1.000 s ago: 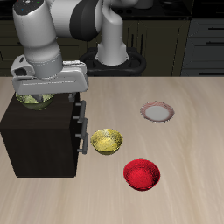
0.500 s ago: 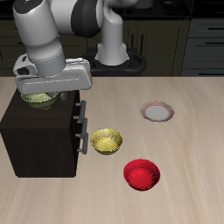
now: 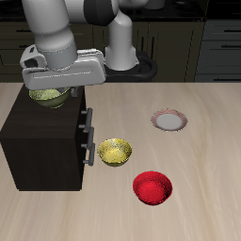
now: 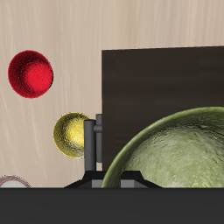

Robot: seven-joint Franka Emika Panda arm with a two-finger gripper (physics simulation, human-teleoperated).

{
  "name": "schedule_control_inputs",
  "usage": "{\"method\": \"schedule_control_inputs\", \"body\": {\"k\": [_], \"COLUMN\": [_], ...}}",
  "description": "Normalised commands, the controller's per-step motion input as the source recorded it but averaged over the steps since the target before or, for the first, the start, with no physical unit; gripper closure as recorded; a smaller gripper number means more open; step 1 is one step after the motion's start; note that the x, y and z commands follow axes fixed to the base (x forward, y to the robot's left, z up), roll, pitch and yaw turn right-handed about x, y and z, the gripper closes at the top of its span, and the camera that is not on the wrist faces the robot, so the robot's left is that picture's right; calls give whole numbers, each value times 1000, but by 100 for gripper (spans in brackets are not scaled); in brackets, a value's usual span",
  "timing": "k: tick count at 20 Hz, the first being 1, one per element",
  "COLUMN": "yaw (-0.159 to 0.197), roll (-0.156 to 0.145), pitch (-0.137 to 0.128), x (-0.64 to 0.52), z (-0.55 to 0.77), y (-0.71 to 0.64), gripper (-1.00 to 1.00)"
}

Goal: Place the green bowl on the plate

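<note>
Olive-green and faintly glossy, the green bowl (image 3: 49, 96) hangs under the gripper (image 3: 52, 92), raised just clear of the flat top of a dark, boxy cabinet (image 3: 42, 151) whose front carries small metal handles. The fingers are hidden behind the bowl and the broad grey housing of the wrist, so the pinch itself cannot be made out, yet the bowl sits tight beneath the hand with its darker rim showing below the housing, so it appears clamped there. In the wrist view the green bowl (image 4: 179, 153) fills much of the frame, a rounded, mottled, yellowish-green hollow with a thicker, darker lip, and the cabinet (image 4: 162, 83) appears as a matte dark slab behind it. The pale wood-grain table (image 3: 188, 141) holds three other round pieces. The plate (image 3: 169, 120) lies flat farther back, well apart from the cabinet, with a pale grey-white centre ringed by a reddish-brown scalloped edge; only a sliver of it (image 4: 10, 183) shows to the wrist camera. A brighter yellow bowl (image 3: 115, 151) with a speckled inside sits just beside the cabinet's handled front, and a shiny red bowl (image 3: 152, 187) rests nearer the table's front edge. The robot arm (image 3: 56, 38) is smooth, in grey and white segments.
</note>
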Motion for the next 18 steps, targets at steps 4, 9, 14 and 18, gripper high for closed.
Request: {"method": "schedule_control_inputs", "body": {"k": [4,9,14,18], "yaw": [28,24,19,-75], "roll": [-84,-103,-49,-37], "pitch": [-82,-91,-40,-13], "x": [-219,-272,-210,-223], "z": [317,335,139,184], "y": [168,135,123,-5], "gripper": [100,100,100,100]}}
